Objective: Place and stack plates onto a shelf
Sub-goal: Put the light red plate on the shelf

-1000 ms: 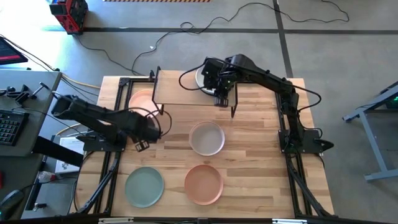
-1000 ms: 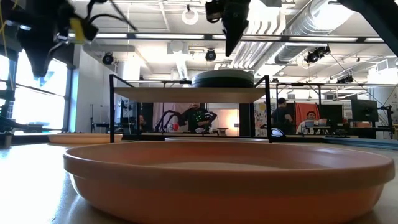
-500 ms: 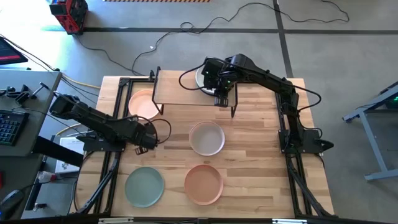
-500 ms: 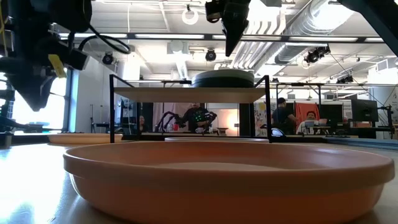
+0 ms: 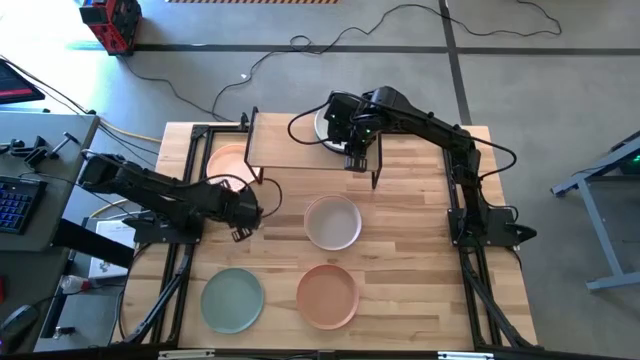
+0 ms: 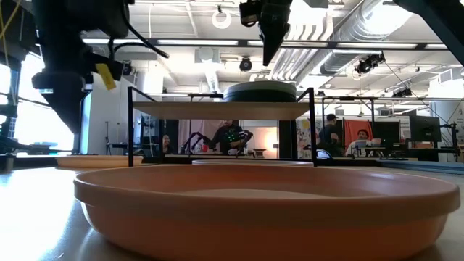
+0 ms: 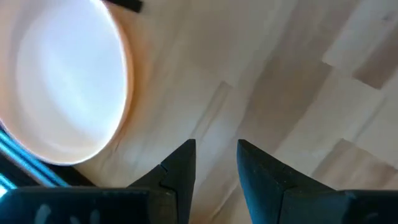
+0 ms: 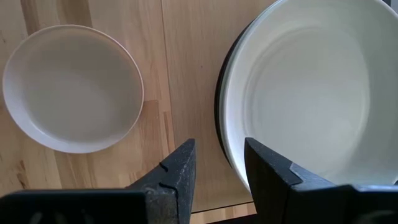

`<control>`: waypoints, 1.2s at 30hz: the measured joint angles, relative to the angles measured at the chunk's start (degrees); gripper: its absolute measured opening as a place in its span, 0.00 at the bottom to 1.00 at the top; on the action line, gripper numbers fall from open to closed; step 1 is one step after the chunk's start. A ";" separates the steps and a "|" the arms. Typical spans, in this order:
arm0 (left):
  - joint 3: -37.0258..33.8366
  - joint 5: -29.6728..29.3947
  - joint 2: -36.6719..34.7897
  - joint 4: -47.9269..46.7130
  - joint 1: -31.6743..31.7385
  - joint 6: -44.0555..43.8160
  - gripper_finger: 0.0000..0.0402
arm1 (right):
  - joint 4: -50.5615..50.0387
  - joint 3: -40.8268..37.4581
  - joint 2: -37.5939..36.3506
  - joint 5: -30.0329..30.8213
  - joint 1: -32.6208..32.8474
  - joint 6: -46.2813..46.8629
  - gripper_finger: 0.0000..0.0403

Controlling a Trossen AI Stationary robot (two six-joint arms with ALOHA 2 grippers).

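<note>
A: Where do things stand on the tabletop (image 5: 420,250)?

B: The shelf (image 5: 300,150) sits at 12 o'clock. A stack of plates (image 5: 330,125) with a whitish one on top rests on its right end. The right gripper (image 5: 356,160) hangs over the shelf at the stack's rim, jaws parted, holding nothing. A peach plate (image 5: 228,165) lies on the table at 10 o'clock, partly under the shelf's left end.

A: And the left arm?

B: The left gripper (image 5: 243,208) hovers over bare wood at 9 o'clock, between the peach plate and the whitish plate (image 5: 332,222) at the centre. Its fingers (image 7: 180,171) are spread and empty. 2 more plates wait at 6 o'clock: a sage green plate (image 5: 233,300) and a terracotta plate (image 5: 328,295).

A: What could go wrong?

B: Likely 3 things. The peach plate is tucked beside a black shelf leg (image 5: 260,175), so a lift could knock the leg and shift the shelf. A thin rim pinched off-centre may tilt and slip. And the stack sits close to the shelf's edge, so a hard placement could push it off.
</note>
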 joint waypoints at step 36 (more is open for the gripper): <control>-0.02 -4.63 17.38 1.00 16.95 12.94 0.26 | 0.25 0.00 -0.04 -0.02 0.01 20.31 0.28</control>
